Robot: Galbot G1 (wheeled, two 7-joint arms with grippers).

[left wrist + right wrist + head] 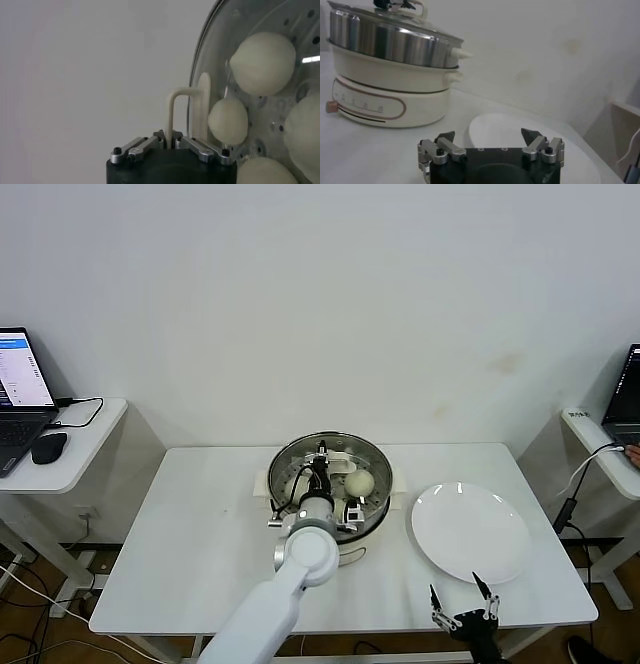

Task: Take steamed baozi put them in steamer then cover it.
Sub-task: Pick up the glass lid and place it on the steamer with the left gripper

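Observation:
The steamer [377, 467] stands mid-table, a steel basket [385, 42] on a cream pot base [390, 95]. A glass lid [220, 55] lies on it. Through the glass I see several pale baozi [262, 62], one clear in the head view [359, 483]. My left gripper [169, 141] hangs over the lid, shut on its cream loop handle [171, 105]; in the head view it sits above the steamer's middle [321, 471]. My right gripper [466, 596] waits open and holding nothing at the table's front edge, below the white plate [470, 532]. In the right wrist view that gripper [488, 134] faces the plate [505, 132].
A side desk on the left carries a laptop [20, 384] and a mouse [48, 447]. Another shelf with a laptop [628, 399] and hanging cables stands on the right. A wall runs close behind the table.

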